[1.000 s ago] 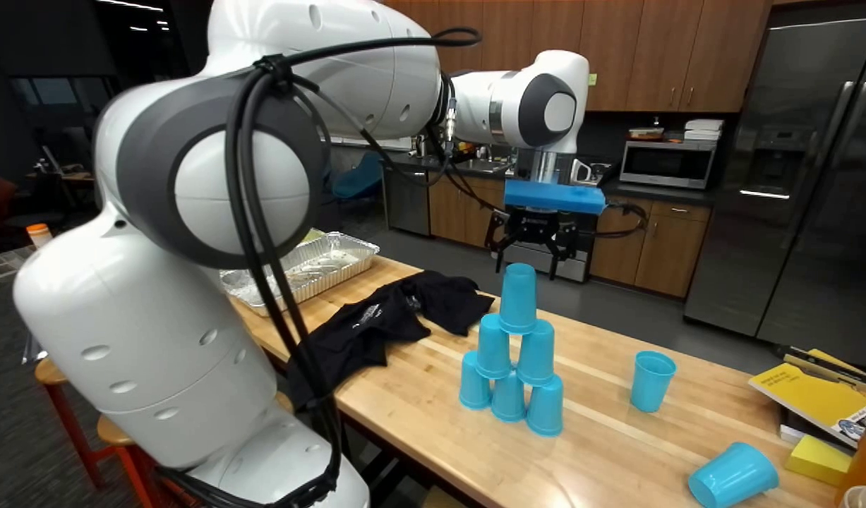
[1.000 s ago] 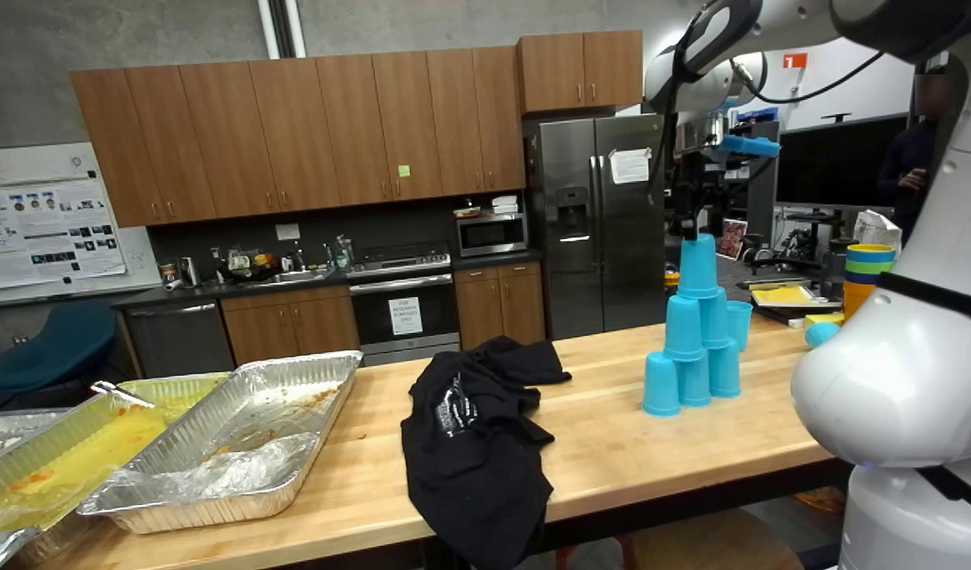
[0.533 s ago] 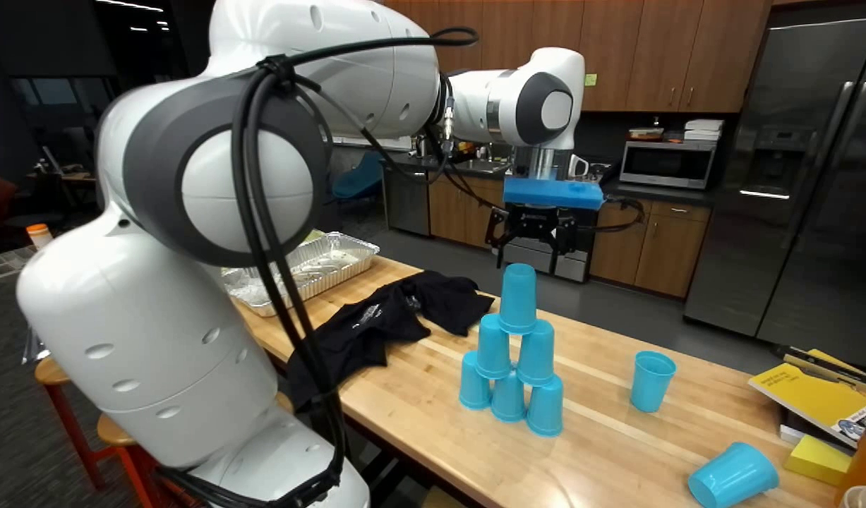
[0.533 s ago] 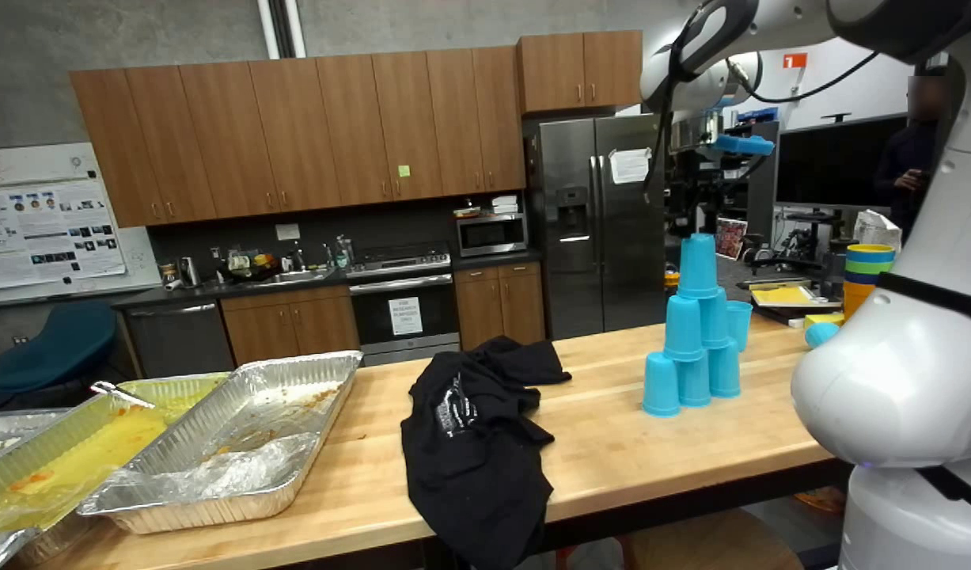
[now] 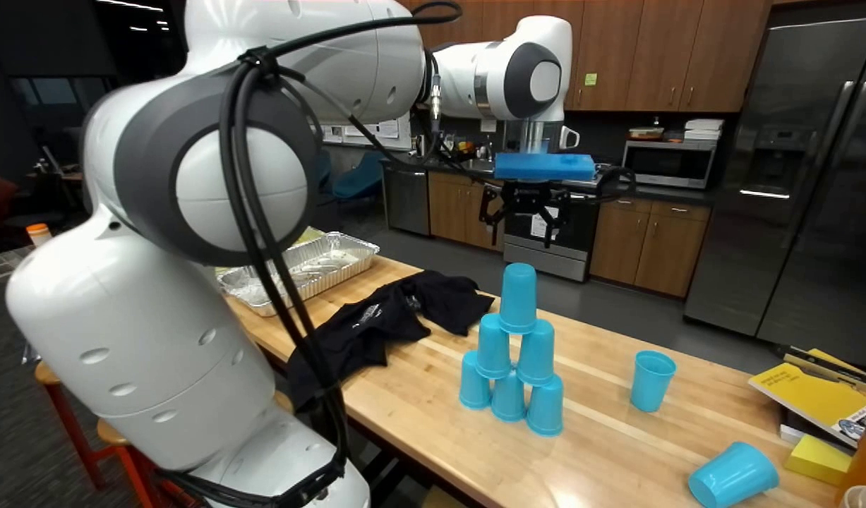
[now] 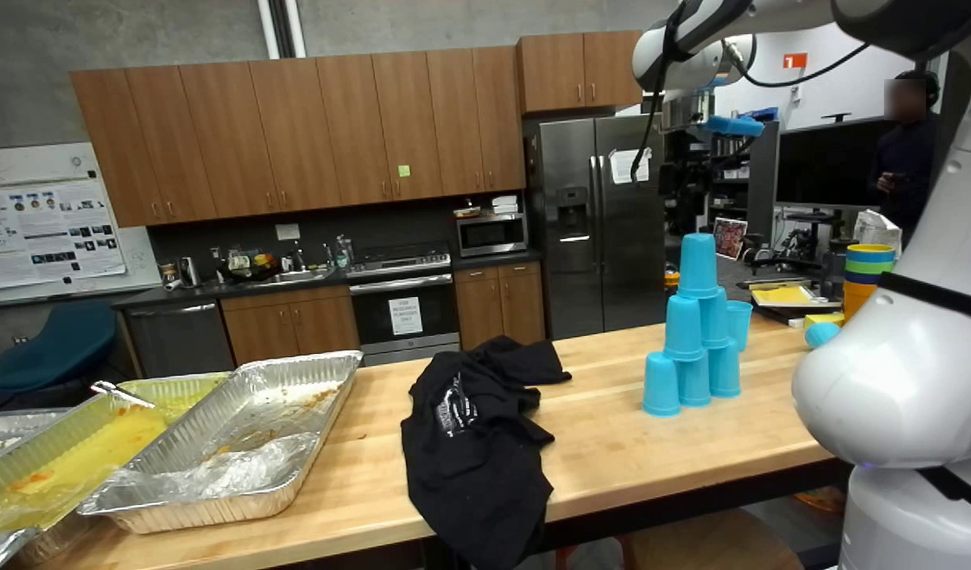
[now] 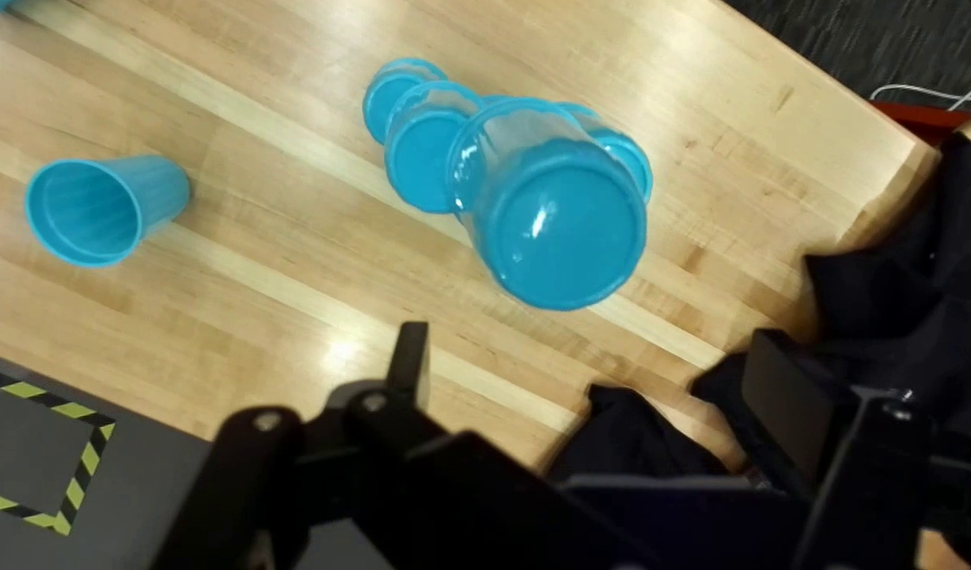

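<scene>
Cup pyramid (image 5: pixel 531 355), blue and mouth-down in rows of three, two and one, stands on the wooden table (image 5: pixel 418 395); in an exterior view I take it as my clock centre, twelve straight up, and read from the left. My white arm (image 5: pixel 157 303) fills the side from eight to ten o'clock. A foil pan (image 5: pixel 337 277), partly hidden behind it, sits near ten o'clock. Next, closer in and between nine and ten, lies a crumpled black shirt (image 5: pixel 383 328). At twelve o'clock, higher than the pyramid, I have the gripper (image 5: pixel 521 238), fingers spread apart, with a visible gap between them and the top cup (image 5: pixel 519 300). My wrist view shows that cup's closed end at twelve o'clock from the fingers, outside the space between them. Just past three o'clock an upright cup (image 5: pixel 651 381), also blue, stands mouth-up, well apart from the pyramid. A sideways cup (image 5: pixel 732 476) of the same blue lies at four. Near it, between three and four, is a yellow block (image 5: pixel 819 458), and just past three, at the far right, a yellow booklet (image 5: pixel 814 396).
</scene>
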`<state>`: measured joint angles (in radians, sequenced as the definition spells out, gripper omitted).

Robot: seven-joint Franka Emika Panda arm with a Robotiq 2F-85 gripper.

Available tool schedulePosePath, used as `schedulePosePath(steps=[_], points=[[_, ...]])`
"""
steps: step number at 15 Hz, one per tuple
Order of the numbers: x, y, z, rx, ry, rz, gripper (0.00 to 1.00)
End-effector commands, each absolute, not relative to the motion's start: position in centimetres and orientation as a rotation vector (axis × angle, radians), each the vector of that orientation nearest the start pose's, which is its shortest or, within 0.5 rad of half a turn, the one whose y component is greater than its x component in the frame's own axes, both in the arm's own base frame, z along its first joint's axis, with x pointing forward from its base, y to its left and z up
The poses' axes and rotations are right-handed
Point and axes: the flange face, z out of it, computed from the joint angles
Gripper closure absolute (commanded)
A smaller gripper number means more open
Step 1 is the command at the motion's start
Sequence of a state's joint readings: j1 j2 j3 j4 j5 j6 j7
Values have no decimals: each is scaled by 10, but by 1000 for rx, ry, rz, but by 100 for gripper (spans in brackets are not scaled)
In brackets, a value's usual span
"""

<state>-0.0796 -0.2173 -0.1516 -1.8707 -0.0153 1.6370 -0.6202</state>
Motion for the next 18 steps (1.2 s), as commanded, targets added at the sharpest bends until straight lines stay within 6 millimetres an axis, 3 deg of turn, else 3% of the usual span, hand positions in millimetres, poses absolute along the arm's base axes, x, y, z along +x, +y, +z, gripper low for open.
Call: schedulePosePath(steps=[1,8,18], points=[[466,-116,627,-3073,-584,-24,0],[458,-138,653,-3117,-466,-70,0],[431,-202,656,-3127,-198,-66,0]])
